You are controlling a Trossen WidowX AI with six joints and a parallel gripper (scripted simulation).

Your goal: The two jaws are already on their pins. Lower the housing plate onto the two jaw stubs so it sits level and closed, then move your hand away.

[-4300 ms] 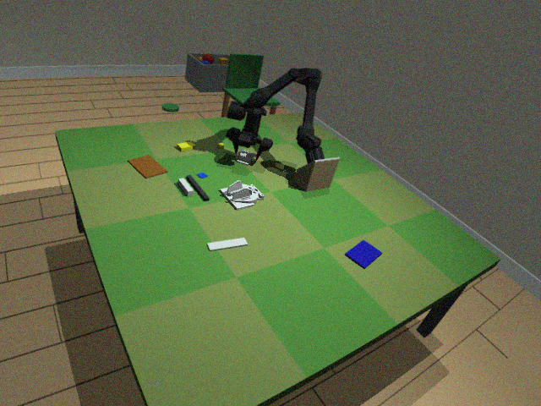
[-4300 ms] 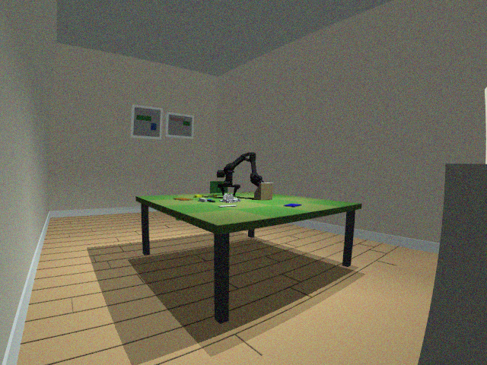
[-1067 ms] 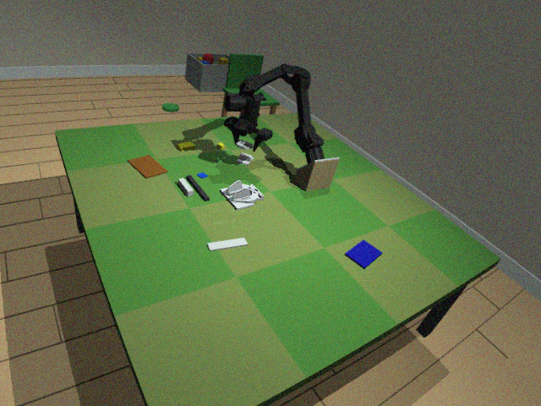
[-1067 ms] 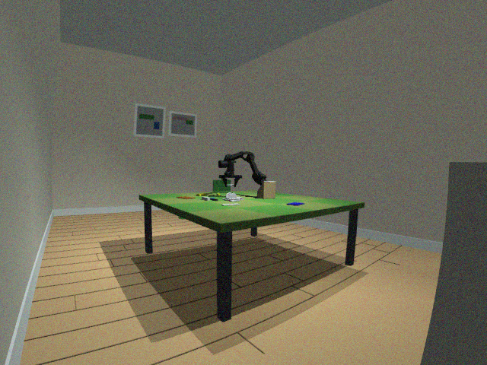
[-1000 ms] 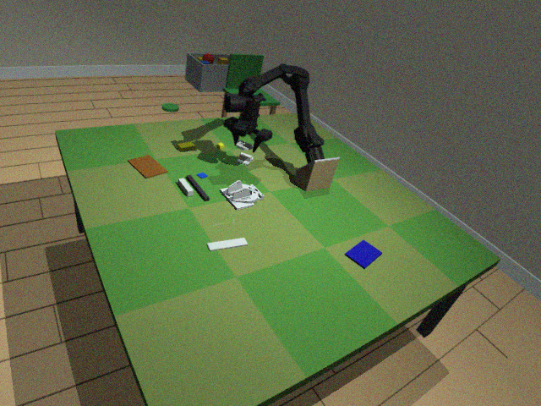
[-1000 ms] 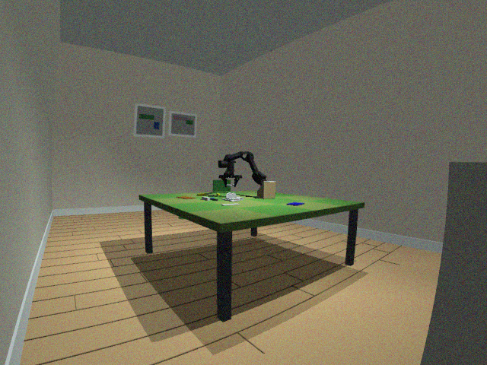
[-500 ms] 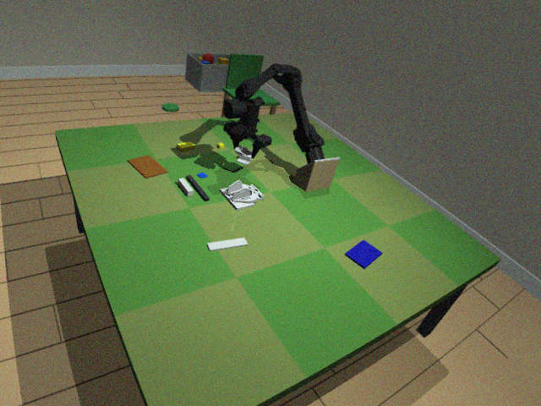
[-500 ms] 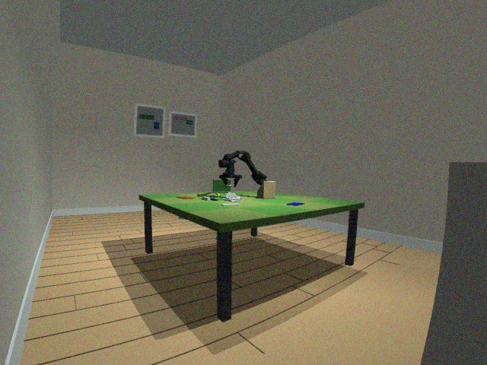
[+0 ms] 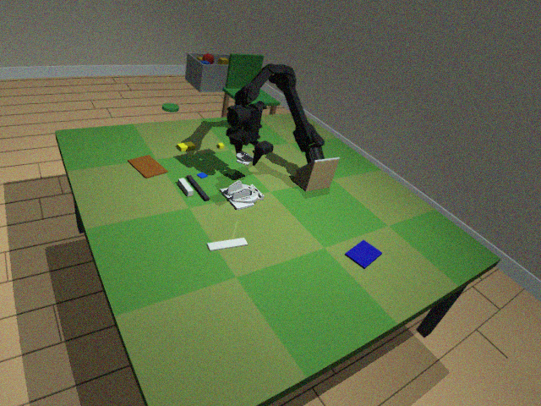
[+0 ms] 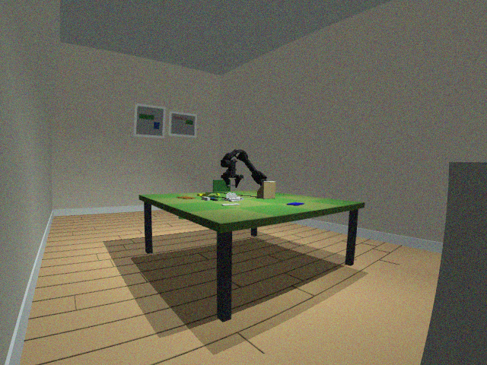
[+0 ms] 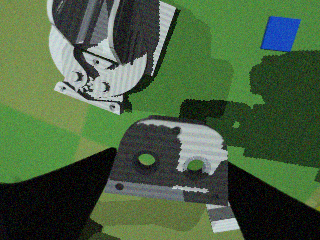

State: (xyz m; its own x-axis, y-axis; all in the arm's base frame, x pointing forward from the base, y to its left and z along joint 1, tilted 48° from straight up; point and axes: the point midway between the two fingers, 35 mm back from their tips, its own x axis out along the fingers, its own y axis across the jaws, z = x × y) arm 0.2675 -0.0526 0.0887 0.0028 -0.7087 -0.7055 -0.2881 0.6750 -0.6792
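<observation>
- Pincer, mine: fingers set wide, closed on the two sides of the housing plate.
- Housing plate, one, pale, two round holes: held above the tabletop, apart from the jaw assembly.
- Jaw assembly, one, white: on the tabletop, its two curved jaws upright; plate not on it.
- Blue square, one: lying flat, well apart from the assembly.
- White strip, one: flat.
</observation>
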